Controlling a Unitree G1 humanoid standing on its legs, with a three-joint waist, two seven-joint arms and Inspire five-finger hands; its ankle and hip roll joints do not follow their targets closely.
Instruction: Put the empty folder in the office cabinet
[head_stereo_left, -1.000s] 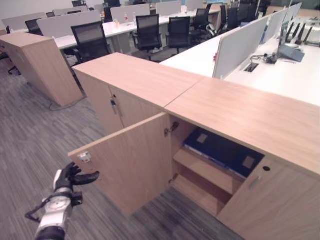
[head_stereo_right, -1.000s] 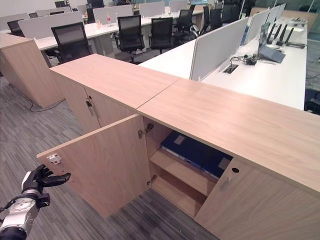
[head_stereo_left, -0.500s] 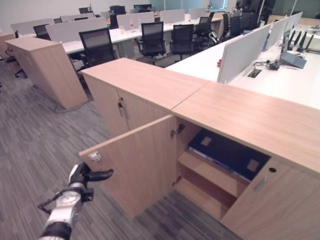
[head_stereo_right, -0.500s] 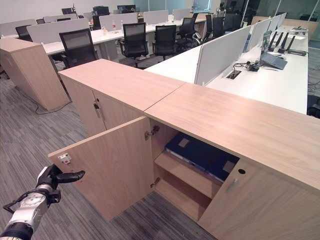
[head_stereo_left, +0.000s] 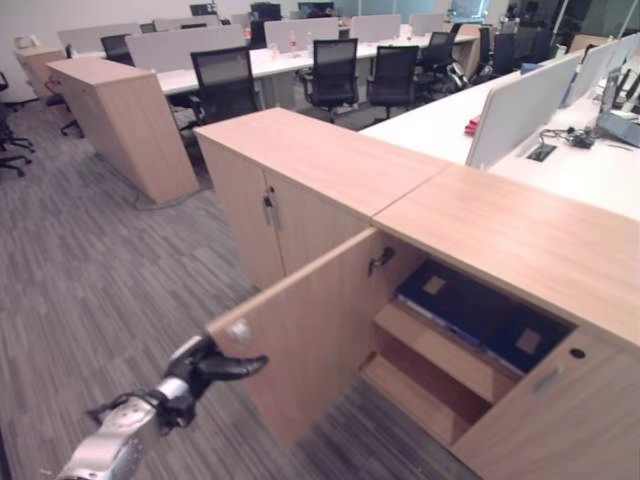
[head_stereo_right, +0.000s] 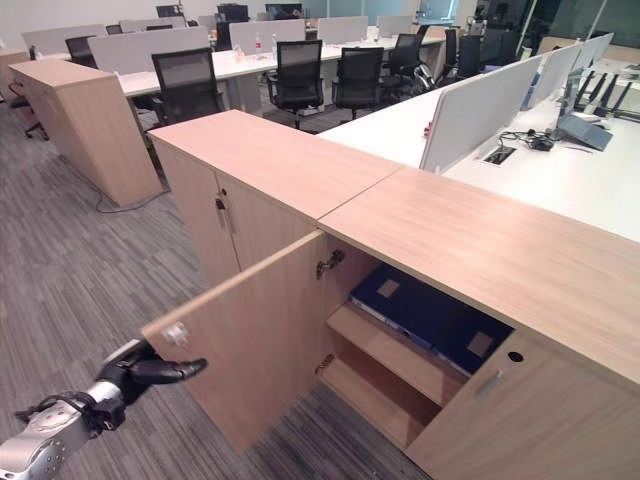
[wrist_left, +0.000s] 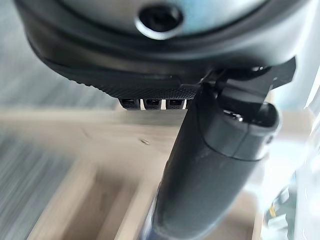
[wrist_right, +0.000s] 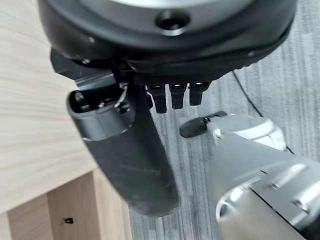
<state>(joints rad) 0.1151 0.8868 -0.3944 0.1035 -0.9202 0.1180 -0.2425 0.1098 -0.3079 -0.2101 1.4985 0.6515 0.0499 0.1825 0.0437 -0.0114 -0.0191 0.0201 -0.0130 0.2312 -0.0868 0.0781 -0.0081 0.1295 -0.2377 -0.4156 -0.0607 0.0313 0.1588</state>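
The wooden office cabinet stands with its left door swung wide open. Dark blue folders lie flat on its upper shelf, and the lower shelf is bare. My left hand is low by the door's outer edge, fingers nearly spread open and holding nothing. Its thumb points at the door's face near the white latch. My right hand shows in its wrist view beside a light wooden panel, with the fingers nearly spread open and the thumb out.
A second closed cabinet joins on the left, and a third one stands farther back. Desks with white dividers and black chairs lie behind. Grey striped carpet covers the floor to my left.
The camera has shifted, so the cabinet sits farther right. My left hand has come closer to the door's outer edge, its thumb now against the door's face.
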